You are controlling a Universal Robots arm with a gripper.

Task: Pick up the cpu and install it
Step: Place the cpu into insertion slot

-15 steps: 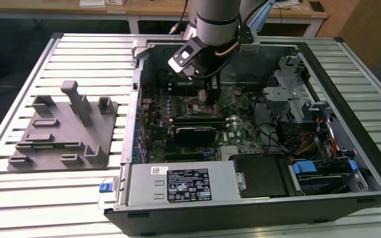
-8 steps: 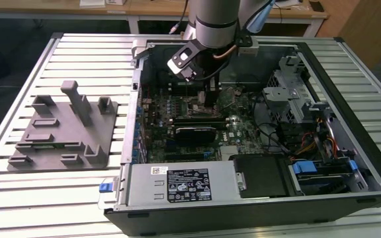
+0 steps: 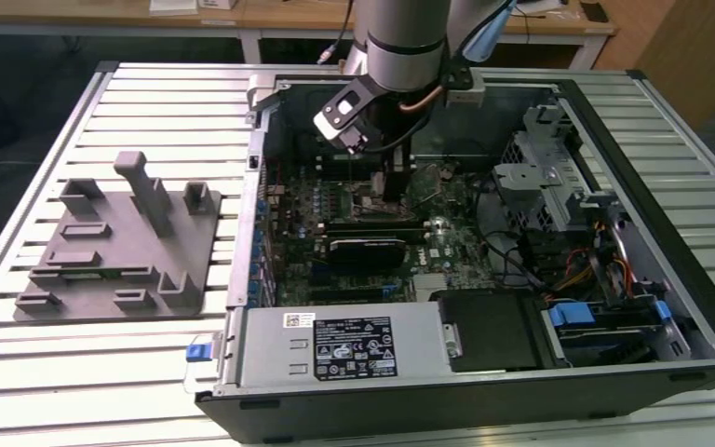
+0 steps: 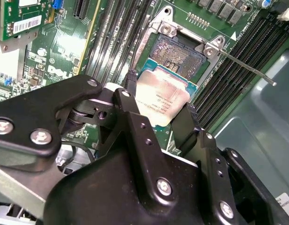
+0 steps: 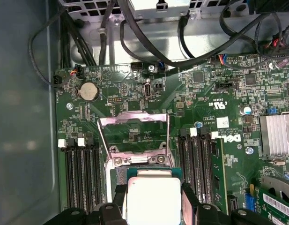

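Note:
The cpu [image 4: 164, 97], a small square chip with a pale silvery top, sits between my gripper's [image 4: 160, 96] two black fingers [image 4: 131, 101], which are shut on its opposite edges. It hangs by the open socket [image 4: 178, 50] on the green motherboard and overlaps one of the socket's edges. In the first wrist view the cpu [image 5: 152, 199] lies just before the raised load plate [image 5: 133, 132]. I cannot tell whether the chip touches the socket. In the exterior view the gripper [image 3: 390, 179] reaches down into the open computer case [image 3: 606, 121].
The socket lever [image 4: 247, 70] sticks out to one side, and memory slots [image 5: 81, 173] flank the socket. Black cables [image 5: 149, 42] run across the case wall. A grey plastic fixture [image 3: 122, 247] with upright posts stands on the slatted table at the exterior view's left.

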